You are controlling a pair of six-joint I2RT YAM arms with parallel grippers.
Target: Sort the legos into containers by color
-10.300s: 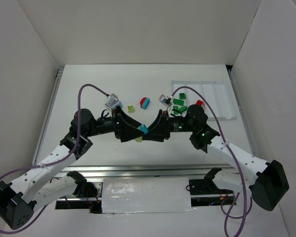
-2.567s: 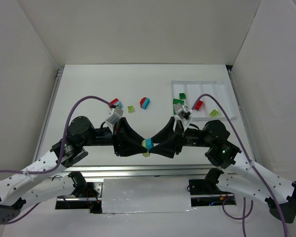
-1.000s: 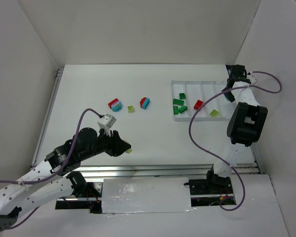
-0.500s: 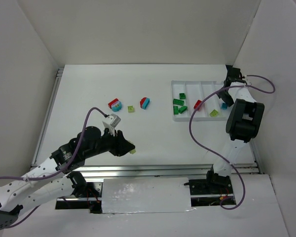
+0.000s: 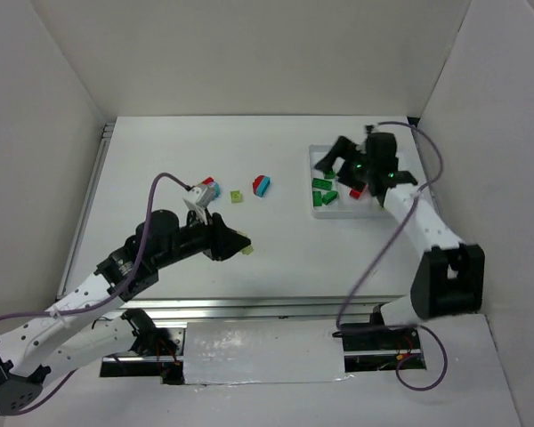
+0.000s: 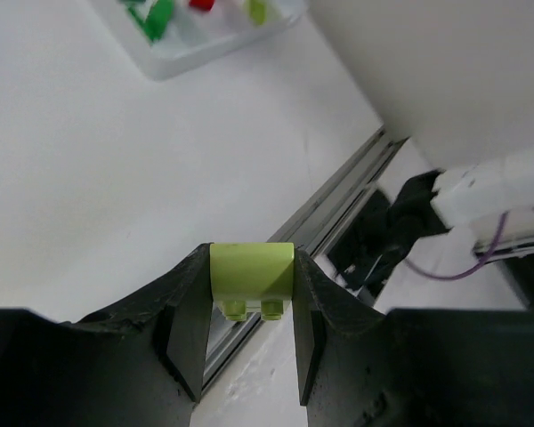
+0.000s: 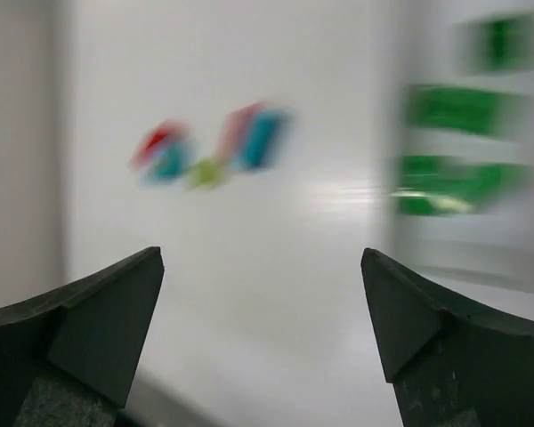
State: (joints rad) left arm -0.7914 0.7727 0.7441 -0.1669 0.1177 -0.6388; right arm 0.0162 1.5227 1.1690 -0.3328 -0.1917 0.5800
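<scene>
My left gripper (image 5: 238,245) is shut on a yellow-green lego (image 5: 247,252) near the table's front middle. In the left wrist view that brick (image 6: 251,277) sits squeezed between both fingers, studs pointing back toward the wrist. My right gripper (image 5: 332,160) hangs open and empty over the left end of the white tray (image 5: 347,211). Dark green legos (image 5: 321,185) lie in the tray's left compartment, with a red one (image 5: 359,189) beside my arm. The right wrist view is blurred; its jaws (image 7: 262,302) stand wide apart.
Loose on the table are a red-and-teal pair (image 5: 262,185), a small yellow-green brick (image 5: 237,196) and another red-and-teal pair (image 5: 210,184) behind my left wrist camera. White walls enclose three sides. A metal rail (image 6: 338,209) edges the table's front.
My right gripper opened and swung from the tray's far right end to over its left end. My left gripper carried the yellow-green brick a little up and right.
</scene>
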